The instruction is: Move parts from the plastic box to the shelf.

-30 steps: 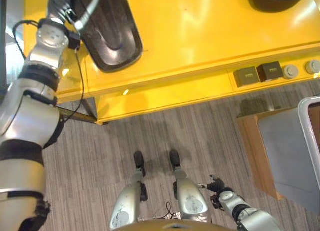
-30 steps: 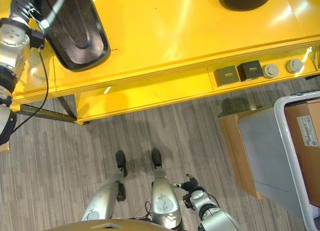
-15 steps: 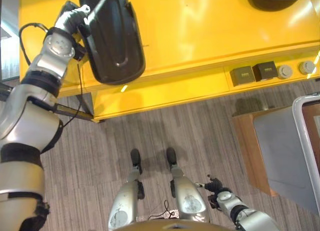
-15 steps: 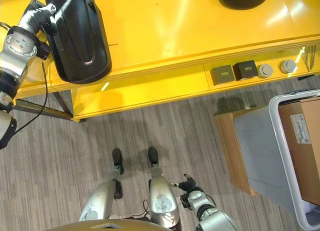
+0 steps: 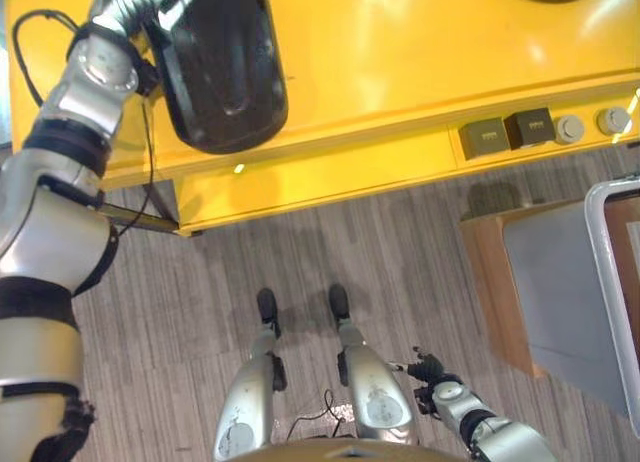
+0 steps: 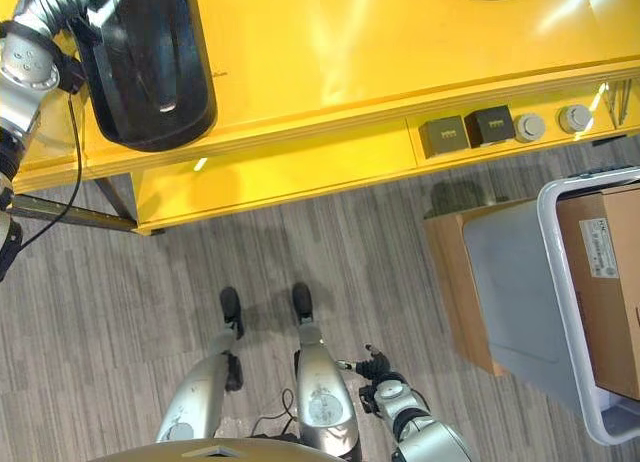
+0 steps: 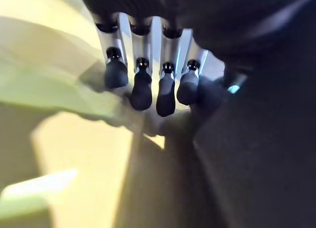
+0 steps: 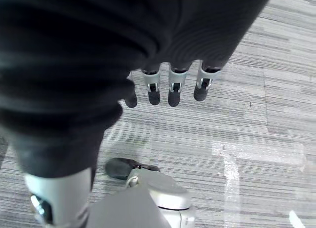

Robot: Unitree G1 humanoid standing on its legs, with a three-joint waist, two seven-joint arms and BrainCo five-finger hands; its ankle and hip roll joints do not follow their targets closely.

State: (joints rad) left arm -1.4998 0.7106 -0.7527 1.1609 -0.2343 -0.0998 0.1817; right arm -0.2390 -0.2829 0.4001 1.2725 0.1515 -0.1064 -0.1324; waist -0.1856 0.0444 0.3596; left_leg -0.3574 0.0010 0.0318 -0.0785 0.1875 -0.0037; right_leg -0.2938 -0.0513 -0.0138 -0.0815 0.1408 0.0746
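Black part (image 5: 220, 67) on yellow shelf (image 5: 400, 62), top cut off; left hand (image 7: 148, 80) clasping its edge; right hand (image 8: 170, 87) hanging slack.

Bright overhead light throws white glare streaks across the glossy yellow shelf (image 5: 400, 62) and a sheen on the black part (image 6: 150, 62), soft shadows lie on the grey striped floor (image 6: 400, 272), and the left hand (image 7: 143, 85) shows blurred, close and dim.
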